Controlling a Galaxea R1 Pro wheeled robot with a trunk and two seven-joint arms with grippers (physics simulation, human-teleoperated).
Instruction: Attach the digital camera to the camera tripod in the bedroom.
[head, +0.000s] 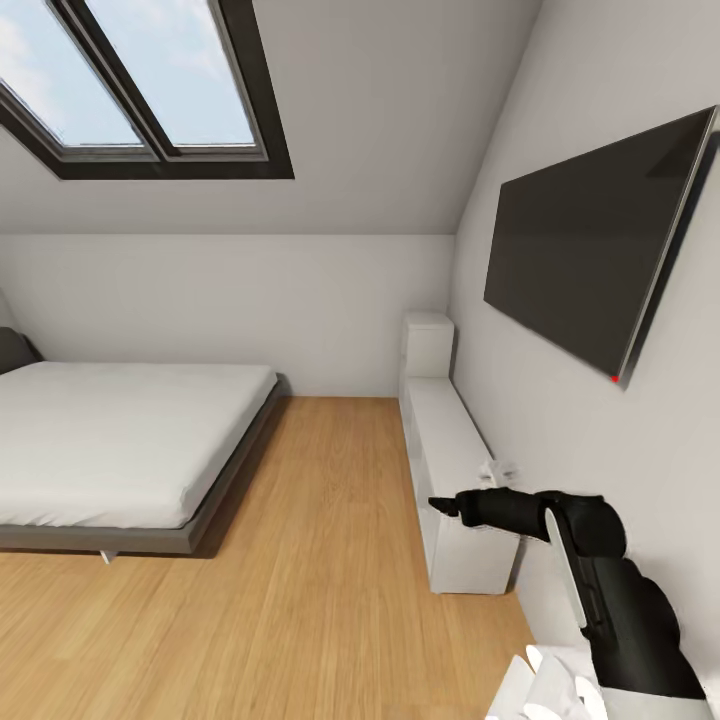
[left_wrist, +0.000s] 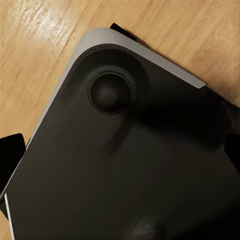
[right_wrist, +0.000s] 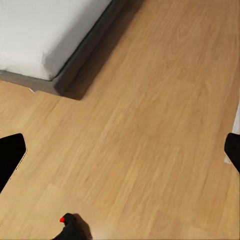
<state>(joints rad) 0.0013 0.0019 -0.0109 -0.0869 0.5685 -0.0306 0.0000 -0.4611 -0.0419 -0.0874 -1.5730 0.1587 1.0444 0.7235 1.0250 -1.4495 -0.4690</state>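
Digital camera (right_wrist: 70, 227) cut off at frame edge on bedroom floor (right_wrist: 150, 125)

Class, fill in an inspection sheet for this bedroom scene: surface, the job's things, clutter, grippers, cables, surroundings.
Surface: light wood plank floor.
Job's things: a small black object with a red spot lies on the floor. It may be the digital camera, but the picture's edge cuts it off, so this is uncertain.
Clutter: nothing seen.
Grippers: right gripper is open and holds nothing, reaching out in front of the cabinet. Left gripper is open, facing the robot's dark base.
Cables: nothing seen.
Surroundings: grey bed, dark wall screen, skylight, pale walls.
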